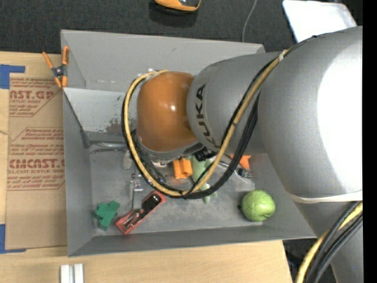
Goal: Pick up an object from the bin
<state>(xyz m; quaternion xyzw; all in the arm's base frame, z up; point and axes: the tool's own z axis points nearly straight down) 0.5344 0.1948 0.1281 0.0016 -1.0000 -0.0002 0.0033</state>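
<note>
My gripper [154, 158] sits low in the middle of the bin, mostly hidden under the arm's orange dome. Just below it, on the bin floor, a red and black clip-like tool [139, 212] lies at a slant. To its left rests a small green plastic piece [106, 213]. Tucked under the arm to the right of the gripper are an orange block [182, 168] and a pale green thing [200, 170], both partly covered. Nothing can be seen held.
A round green ball [257, 206] lies at the bin's front right. A small orange piece [244, 161] peeks out beside the arm. The arm and its cables cover the bin's middle and right. Bare floor lies along the left wall.
</note>
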